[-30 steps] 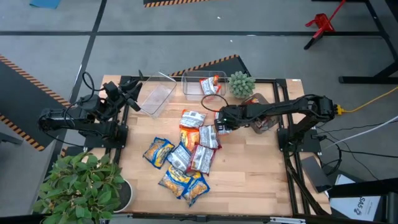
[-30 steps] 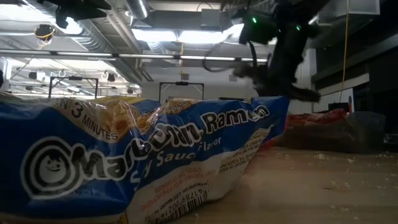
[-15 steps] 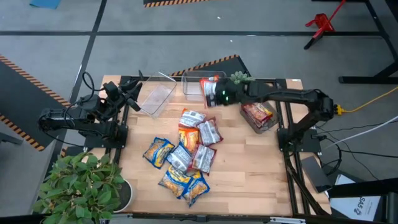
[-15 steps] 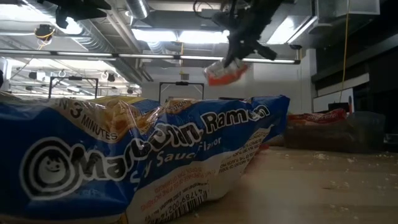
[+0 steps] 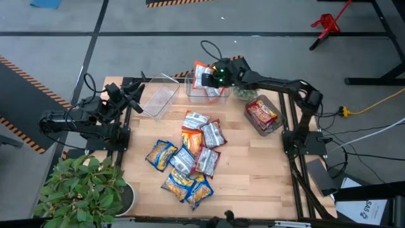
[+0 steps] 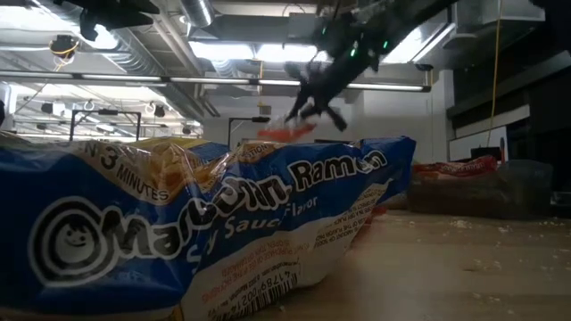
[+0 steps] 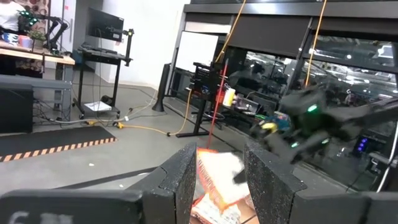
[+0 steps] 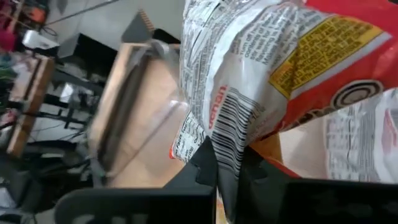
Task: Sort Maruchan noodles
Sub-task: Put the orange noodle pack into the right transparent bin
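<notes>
Maruchan noodles (image 5: 190, 159) lie mostly in a loose pile on the middle of the wooden table (image 5: 253, 171), yellow-and-blue, orange and red-and-silver packets overlapping. We have one red-and-white packet (image 5: 202, 75) up in the air in the right gripper (image 5: 211, 76), fingers pinched tight on its crinkly edge, barcode side showing in the right wrist view (image 8: 249, 93). It hangs over the middle clear bin (image 5: 207, 87) at the far edge, beside the small spiky plant (image 5: 243, 88). An orange packet seems to sit in that bin already, though we can't see it well. Another clear bin (image 5: 262, 117) to the right holds a red packet (image 5: 261, 113); the tilted left bin (image 5: 158, 100) looks empty.

Left gripper (image 5: 134, 87) waits at the far-left corner near the tilted bin, fingers (image 7: 186, 180) partly open, holding nothing.

How we'd do this drop well, as we judge it:
- centre the packet over the bin mouth before letting go; it dangles from one edge and could swing, so let it settle.
- go low enough that the bottom edge is inside the walls, otherwise it may catch the rim and slide out onto the table.
- check the flavour matches what's in that bin; colours here are close (red vs orange).
- open fully, since thin film can cling to a pad.
- lift clear without clipping the plant or bin wall.
</notes>
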Tool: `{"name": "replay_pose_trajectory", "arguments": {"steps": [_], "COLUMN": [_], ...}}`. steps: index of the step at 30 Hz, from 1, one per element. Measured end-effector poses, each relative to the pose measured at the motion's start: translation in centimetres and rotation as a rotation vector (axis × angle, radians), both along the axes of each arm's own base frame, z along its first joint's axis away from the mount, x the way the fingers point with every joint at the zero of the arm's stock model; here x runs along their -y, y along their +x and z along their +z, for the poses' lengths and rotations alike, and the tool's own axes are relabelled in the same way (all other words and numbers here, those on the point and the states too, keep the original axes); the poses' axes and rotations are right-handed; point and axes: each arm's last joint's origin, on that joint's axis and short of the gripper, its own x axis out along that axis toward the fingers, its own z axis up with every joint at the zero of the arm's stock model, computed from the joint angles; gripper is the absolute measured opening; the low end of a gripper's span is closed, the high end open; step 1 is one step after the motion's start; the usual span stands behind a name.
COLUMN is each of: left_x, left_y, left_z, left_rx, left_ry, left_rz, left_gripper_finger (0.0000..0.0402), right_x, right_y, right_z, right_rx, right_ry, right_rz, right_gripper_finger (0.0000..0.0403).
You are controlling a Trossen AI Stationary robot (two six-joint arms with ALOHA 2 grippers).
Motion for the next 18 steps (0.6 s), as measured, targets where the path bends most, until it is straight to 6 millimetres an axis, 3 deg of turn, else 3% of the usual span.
{"name": "replay_pose_trajectory", "arguments": {"steps": [7,14,18], "left_x": [0.0,0.0,0.0], "left_y": [0.0,0.0,0.0], "left_z": [-0.1,-0.1,-0.1], "left_rx": [-0.006,-0.007,-0.007], "left_ry": [0.0,-0.001,-0.001], "left_rz": [0.0,0.003,0.004], "left_gripper_finger": [0.0127,0.0127,0.0127], "right_x": [2.5,2.5,2.5], "right_y": [1.0,1.4,1.5], "right_z": [-4.2,-5.2,-5.2], "right_rx": [0.023,0.029,0.028], "right_ry": [0.073,0.115,0.106], "right_rz": [0.046,0.095,0.105], "right_gripper_finger": [0.0002,0.0005,0.0027]}}
